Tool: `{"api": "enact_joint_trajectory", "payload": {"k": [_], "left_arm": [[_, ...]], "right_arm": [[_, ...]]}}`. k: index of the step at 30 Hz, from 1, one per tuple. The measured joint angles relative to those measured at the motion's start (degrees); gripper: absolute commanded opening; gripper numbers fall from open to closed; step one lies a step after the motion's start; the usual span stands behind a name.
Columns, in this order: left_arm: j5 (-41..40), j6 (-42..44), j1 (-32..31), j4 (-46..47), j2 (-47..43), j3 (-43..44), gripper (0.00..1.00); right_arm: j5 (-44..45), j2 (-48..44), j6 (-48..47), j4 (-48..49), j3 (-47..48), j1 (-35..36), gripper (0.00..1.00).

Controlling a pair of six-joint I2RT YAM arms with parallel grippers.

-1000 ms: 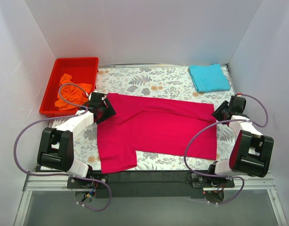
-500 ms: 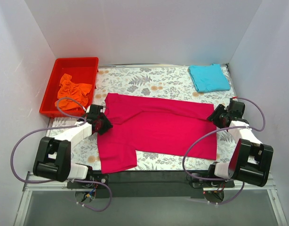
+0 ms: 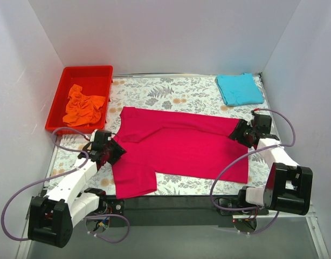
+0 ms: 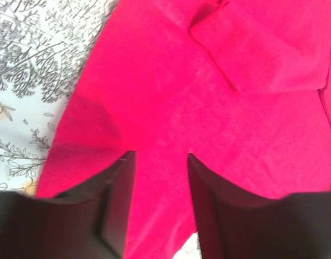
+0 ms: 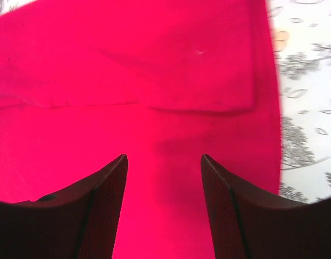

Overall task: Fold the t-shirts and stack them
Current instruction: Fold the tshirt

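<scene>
Left fingers (image 4: 114,205) at nine o'clock and right fingers (image 5: 103,210) at three hang parted and empty over the crimson-pink t-shirt (image 3: 181,148), seemingly to pinch its ends for folding.

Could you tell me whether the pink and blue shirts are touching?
Apart: the top view shows patterned tablecloth between the pink shirt and the blue shirt.

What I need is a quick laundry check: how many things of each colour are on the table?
Pink shirt: 1
Blue shirt: 1
Orange shirt: 1
Red bin: 1
Total: 4
</scene>
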Motion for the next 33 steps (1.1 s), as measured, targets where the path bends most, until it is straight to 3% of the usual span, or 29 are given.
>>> {"api": "enact_joint_trajectory", "payload": {"k": [8,16,24,28,33], "left_arm": [[0.11,5.70,-1.29,3.23,11.93,11.47,0.48],[-4.26,21.05,-16.02,8.20,25.83,25.05,0.48],[-11.28,33.40,-23.41,9.86,36.22,25.99,0.45],[-14.19,37.35,-23.71,10.99,39.19,26.23,0.37],[-17.59,40.61,-23.63,12.76,40.59,27.08,0.36]], "right_arm": [[0.96,3.28,-2.32,0.04,3.43,13.44,0.54],[2.67,5.18,-3.10,0.11,4.66,24.09,0.63],[3.50,7.28,-3.78,0.11,4.90,27.58,0.73],[4.11,7.41,-4.42,0.09,4.90,28.35,0.74],[4.37,7.45,-4.63,0.07,4.90,28.72,0.74]]}}
